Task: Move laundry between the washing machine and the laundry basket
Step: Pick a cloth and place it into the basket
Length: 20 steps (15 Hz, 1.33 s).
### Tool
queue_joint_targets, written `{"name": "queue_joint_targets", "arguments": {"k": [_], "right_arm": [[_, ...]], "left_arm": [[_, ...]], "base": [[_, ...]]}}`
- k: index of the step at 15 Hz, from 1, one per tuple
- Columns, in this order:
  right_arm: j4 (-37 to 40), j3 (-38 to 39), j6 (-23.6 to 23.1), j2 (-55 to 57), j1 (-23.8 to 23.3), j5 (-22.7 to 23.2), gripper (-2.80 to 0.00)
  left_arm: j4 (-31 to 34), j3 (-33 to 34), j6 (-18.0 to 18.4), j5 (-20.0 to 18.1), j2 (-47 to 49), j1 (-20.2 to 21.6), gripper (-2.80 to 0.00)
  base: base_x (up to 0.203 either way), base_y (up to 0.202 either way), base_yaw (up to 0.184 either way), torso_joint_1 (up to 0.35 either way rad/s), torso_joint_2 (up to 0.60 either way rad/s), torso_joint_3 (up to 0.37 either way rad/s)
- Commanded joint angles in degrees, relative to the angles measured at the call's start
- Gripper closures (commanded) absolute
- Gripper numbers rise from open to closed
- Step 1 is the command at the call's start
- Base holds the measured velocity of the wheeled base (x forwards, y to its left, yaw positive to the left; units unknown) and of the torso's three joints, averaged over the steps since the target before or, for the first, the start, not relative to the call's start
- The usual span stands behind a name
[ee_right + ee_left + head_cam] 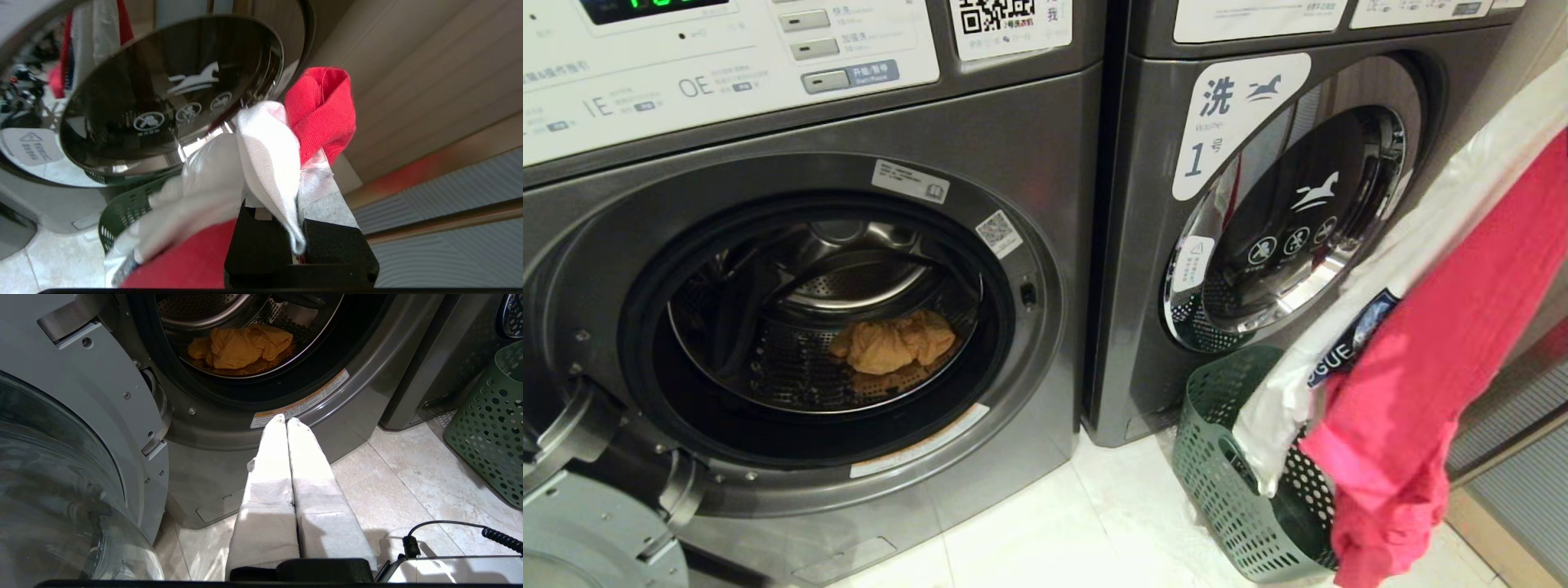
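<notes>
Left-hand dark grey front-loading washing machine [1045, 163] is standing with its round glass door [61, 477] swung open, hinged at the machine's left. Its white control panel is showing "OE", "IE", a green digital display cut off at the frame top, and a QR-code sticker; small white stickers are sitting on the door ring and a white-and-orange warning strip along the ring's lower edge, text too small to read. The number label is not showing in any view.

A crumpled mustard yellow-orange garment [894, 341] is lying at the bottom of the perforated steel drum, near the front.

The neighbouring dark grey machine [1143, 245] is carrying a white label reading "洗", "1号" and a blue horse mark; its closed chrome-rimmed door is showing a white horse logo over three round prohibition icons.

The green perforated plastic laundry basket [1225, 474] is sitting on the pale tiled floor against the front of machine 1.

The right gripper [300, 171] is hanging up beside machine 1's door, above the basket, its tape-wrapped fingers clamping a white cloth garment [1347, 318] and a bright red-pink garment [1421, 367] together. Both are trailing down, the lower ends dropping over the basket. A dark blue print on the white garment is reading "GUE", the rest hidden in folds.

The left gripper [286, 420] is sitting low over the floor in front of the open machine, pointing at the lower door ring, white-wrapped fingers pressed together, holding nothing.
</notes>
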Motion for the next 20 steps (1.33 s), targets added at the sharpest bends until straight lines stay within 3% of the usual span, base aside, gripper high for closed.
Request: {"name": "queue_joint_targets", "arguments": {"k": [1,4,7,9,13,20], "right_arm": [[0.1,0.5,0.6,2.8,-1.5,-0.1,0.00],[0.1,3.4,1.6,4.5,-4.8,-0.1,0.00],[-0.8,14.4,1.9,4.3,-6.2,0.2,0.00],[-6.3,23.5,2.9,4.9,-6.4,2.0,0.00],[-24.4,40.2,3.7,10.5,-6.5,6.0,0.00],[-25.7,40.6,3.7,16.4,-6.5,8.3,0.00]], "left_arm": [[0.0,0.0,0.0,0.0,0.0,0.0,0.00],[0.0,0.0,0.0,0.0,0.0,0.0,0.00],[0.0,0.0,0.0,0.0,0.0,0.0,0.00],[0.0,0.0,0.0,0.0,0.0,0.0,0.00],[0.0,0.0,0.0,0.0,0.0,0.0,0.00],[0.0,0.0,0.0,0.0,0.0,0.0,0.00]], "base": [[0.000,0.000,0.000,0.000,0.00,0.000],[0.000,0.000,0.000,0.000,0.00,0.000],[0.000,0.000,0.000,0.000,0.00,0.000],[0.000,0.000,0.000,0.000,0.00,0.000],[0.000,0.000,0.000,0.000,0.00,0.000],[0.000,0.000,0.000,0.000,0.00,0.000]]}}
